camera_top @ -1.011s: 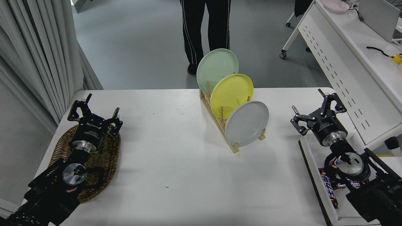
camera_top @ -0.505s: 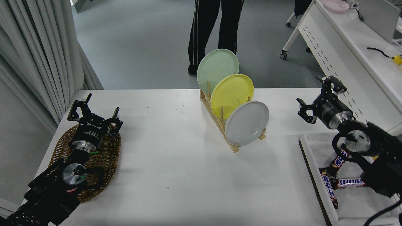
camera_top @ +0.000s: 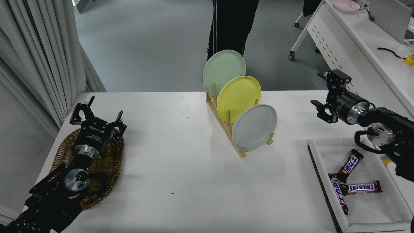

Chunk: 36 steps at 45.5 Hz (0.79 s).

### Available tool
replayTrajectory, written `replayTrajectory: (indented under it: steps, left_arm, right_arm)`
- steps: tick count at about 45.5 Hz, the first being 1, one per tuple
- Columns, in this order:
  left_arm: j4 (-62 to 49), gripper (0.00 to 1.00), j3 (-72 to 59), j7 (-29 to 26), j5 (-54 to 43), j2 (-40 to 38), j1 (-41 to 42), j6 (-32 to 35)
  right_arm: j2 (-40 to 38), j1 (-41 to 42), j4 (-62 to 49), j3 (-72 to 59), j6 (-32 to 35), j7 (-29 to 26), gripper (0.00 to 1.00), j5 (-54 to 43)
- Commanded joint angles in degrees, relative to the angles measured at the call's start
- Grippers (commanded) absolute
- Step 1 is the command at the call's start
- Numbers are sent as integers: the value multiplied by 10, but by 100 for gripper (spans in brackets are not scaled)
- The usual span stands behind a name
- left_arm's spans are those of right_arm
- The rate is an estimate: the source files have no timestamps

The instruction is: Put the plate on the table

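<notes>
Since a second ago our right arm has swung up and outward from over the tray (camera_top: 326, 142), and our right gripper (camera_top: 326, 97) now hangs above the table's (camera_top: 181, 168) far right edge, turned to point left toward the rack (camera_top: 226, 129); the person (camera_top: 231, 26) beyond the far edge has stepped to the right. We see the right gripper's fingers spread apart, holding nothing, well apart from the plates.

We count three plates standing on edge in the one wooden rack: a green plate (camera_top: 223, 69) at the back, a yellow plate (camera_top: 238, 95) in the middle, and the grey plate (camera_top: 255, 127) at the front, nearest us. The grey plate leans in the rack's front slot, its lower rim held by the pegs, and no gripper touches it.

Our left arm is parked at the lower left, the left gripper (camera_top: 97, 113) resting above one wicker basket (camera_top: 111, 161) with its fingers apart and empty.

On the right sits one white tray holding three chocolate bars (camera_top: 349, 164), near each other in its left and middle part.
</notes>
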Motion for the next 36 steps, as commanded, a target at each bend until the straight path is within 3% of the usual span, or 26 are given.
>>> replayTrajectory:
  steps: [1,6,11,16,28,36]
  left_arm:
    - [0,100,0,0,0,0,0,0]
    - [0,100,0,0,0,0,0,0]
    - [0,100,0,0,0,0,0,0]
    - [0,100,0,0,0,0,0,0]
    - [0,100,1,0,0,0,0,0]
    - [0,100,0,0,0,0,0,0]
  right_arm:
    - [-59,47,83,-109,-4,-4,99,0]
    - [-61,55,110,-108,-3,-29,99,16]
    - [-55,61,113,-104,2,-141,99,83]
    - [-38,69,115,-89,1,-195,99,94]
    - [0,99,116,-72,-27,-276,99,98]
    - [19,118,109,-52,-35,-281,99,97]
